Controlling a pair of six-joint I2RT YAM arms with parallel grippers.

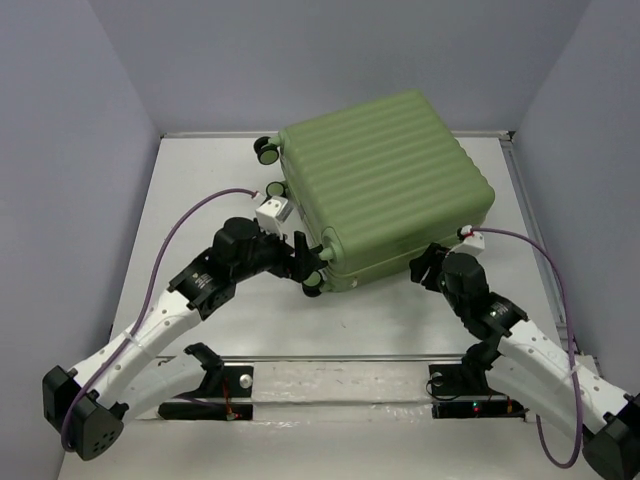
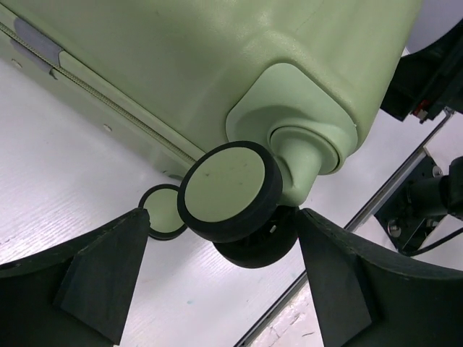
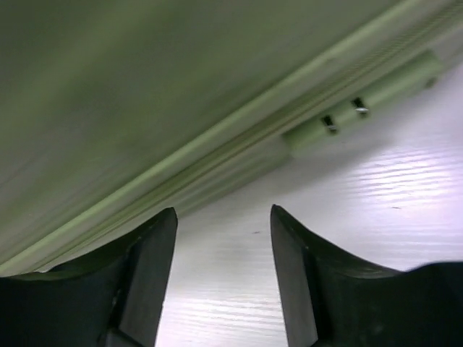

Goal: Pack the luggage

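The luggage is a light-green ribbed hard-shell suitcase lying flat and closed at the back middle of the table; its lining is hidden. My left gripper is open at its near-left corner. In the left wrist view the fingers straddle, without touching, a black caster wheel under the green corner, with the left gripper just below it. My right gripper is open and empty at the suitcase's near edge. The right wrist view shows the right gripper over bare table, just below the shell and zipper seam.
Another wheel sticks out at the suitcase's back-left corner. A metal rail runs along the table's near edge between the arm bases. Grey walls close in the table on three sides. Purple cables loop from both wrists.
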